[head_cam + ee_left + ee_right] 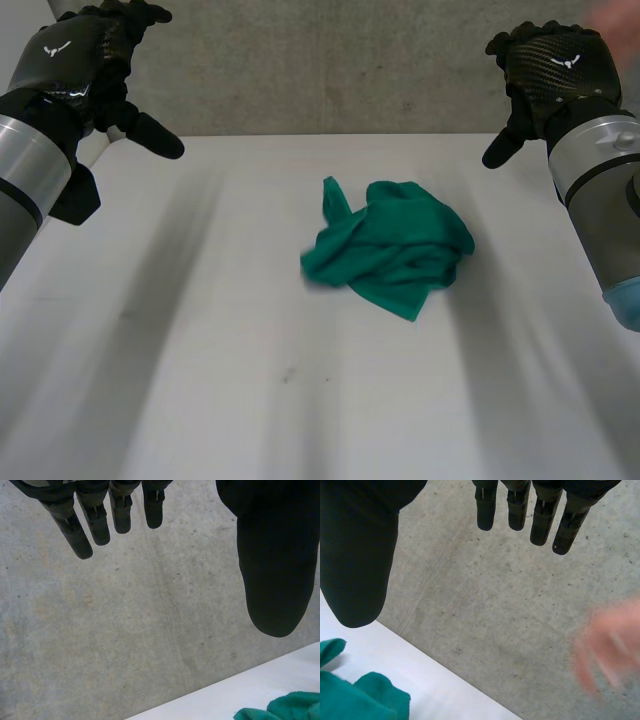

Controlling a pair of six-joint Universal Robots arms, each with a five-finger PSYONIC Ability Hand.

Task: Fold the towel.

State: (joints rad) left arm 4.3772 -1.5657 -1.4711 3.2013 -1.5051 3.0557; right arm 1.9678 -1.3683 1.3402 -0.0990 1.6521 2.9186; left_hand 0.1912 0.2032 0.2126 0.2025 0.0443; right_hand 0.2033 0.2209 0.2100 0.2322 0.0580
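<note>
The towel (388,245) lies crumpled in the middle of the bench (200,350), apart from the left hand (85,60) and right hand (550,65), both straight-fingered and empty; grabbing a bunched fold, not a corner, could tangle it worse

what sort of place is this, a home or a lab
Likely a lab or test bench: a plain white table, grey concrete beyond it, and a crumpled green towel set out between two robot arms.

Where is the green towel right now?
In the head view the towel lies crumpled near the middle of the table, slightly to the robot's right, between the raised left hand and right hand, touched by neither.
</note>
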